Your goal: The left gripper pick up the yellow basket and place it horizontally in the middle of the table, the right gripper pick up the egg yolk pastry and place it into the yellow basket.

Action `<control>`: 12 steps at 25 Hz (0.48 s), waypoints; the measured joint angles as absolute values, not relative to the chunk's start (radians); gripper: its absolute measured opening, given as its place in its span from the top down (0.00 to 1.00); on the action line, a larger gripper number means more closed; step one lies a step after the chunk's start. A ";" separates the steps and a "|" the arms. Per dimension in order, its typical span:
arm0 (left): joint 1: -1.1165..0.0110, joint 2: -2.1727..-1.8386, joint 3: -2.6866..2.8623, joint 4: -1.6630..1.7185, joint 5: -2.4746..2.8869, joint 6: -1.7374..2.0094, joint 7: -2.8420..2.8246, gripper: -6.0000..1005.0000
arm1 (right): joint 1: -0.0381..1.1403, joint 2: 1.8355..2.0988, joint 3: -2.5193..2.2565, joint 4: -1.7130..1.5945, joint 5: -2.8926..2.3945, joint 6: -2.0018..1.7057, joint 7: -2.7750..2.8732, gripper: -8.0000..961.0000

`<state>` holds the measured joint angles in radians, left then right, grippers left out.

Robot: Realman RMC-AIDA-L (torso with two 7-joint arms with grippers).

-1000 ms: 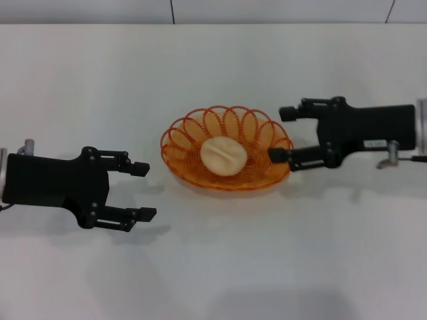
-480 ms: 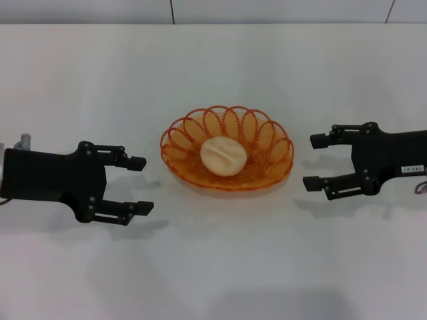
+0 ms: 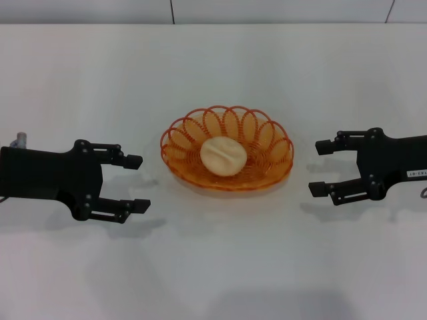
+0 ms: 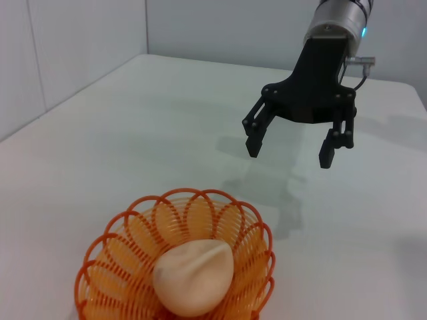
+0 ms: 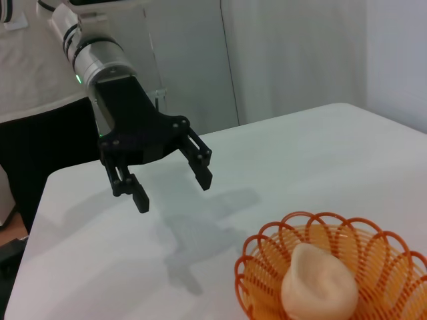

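Pastry sits in the yellow basket mid-bench, between the left gripper and right gripper, both jaws wide, empty.

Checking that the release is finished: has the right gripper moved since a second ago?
Yes. The right gripper, open, has backed away to the robot's right from the yellow basket, whose rim it nearly touched before.

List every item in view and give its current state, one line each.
yellow basket: upright mid-table, holding the pastry.
egg yolk pastry: lying inside the basket, untouched.
left gripper: open, empty, left of the basket.
right gripper: open, empty, right of the basket.
table: bearing the basket.
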<state>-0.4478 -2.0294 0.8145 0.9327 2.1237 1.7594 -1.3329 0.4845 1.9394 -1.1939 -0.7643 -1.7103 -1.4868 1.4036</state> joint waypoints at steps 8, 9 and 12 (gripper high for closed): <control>-0.451 -2.029 0.814 0.934 2.121 1.759 -1.333 0.24 | 0.485 1.940 -1.193 -0.764 -1.721 -1.482 1.403 0.13; -0.452 -2.029 0.814 0.934 2.121 1.759 -1.333 0.24 | 0.485 1.940 -1.193 -0.764 -1.722 -1.482 1.403 0.13; -0.452 -2.029 0.814 0.934 2.121 1.759 -1.333 0.25 | 0.485 1.941 -1.193 -0.764 -1.722 -1.481 1.403 0.13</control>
